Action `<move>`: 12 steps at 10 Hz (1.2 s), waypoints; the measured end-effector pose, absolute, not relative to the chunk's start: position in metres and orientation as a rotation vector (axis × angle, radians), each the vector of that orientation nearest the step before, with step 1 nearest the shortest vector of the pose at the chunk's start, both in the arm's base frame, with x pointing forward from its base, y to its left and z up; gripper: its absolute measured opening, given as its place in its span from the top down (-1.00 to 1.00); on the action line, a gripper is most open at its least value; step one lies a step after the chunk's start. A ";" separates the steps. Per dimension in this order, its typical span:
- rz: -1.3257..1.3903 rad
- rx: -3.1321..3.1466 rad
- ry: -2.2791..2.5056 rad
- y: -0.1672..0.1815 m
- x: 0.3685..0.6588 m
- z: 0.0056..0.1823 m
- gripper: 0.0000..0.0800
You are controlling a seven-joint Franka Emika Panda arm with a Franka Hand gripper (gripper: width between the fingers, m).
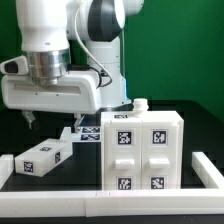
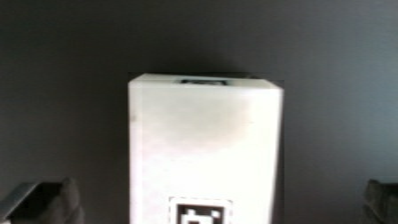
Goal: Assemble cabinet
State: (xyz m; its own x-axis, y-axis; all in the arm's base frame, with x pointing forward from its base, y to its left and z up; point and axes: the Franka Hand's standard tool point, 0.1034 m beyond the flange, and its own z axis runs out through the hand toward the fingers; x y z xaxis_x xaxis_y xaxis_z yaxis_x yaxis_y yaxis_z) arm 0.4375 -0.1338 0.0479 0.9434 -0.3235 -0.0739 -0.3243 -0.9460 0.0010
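Note:
The cabinet's large white body (image 1: 140,150) stands on the black table at the exterior view's right, with tags on its front. A small white cabinet piece (image 1: 42,158) lies at the exterior view's left, apart from the body. My gripper (image 1: 45,124) hangs open a little above that piece. In the wrist view the same piece (image 2: 205,140) runs lengthwise between the two fingers (image 2: 43,200), with a tag at its near end. The gripper (image 2: 210,206) is spread wide, with dark gaps on both sides of the piece. Nothing is held.
The marker board (image 1: 86,133) lies flat behind the small piece, beside the cabinet body. A low white border rail (image 1: 60,191) runs along the front of the table and turns up both sides. A green wall stands behind.

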 end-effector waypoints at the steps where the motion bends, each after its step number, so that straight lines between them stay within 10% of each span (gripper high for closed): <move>1: 0.099 -3.098 0.501 -0.141 0.444 0.042 -0.99; 12: 0.081 -3.135 0.385 -0.149 0.460 0.020 -0.99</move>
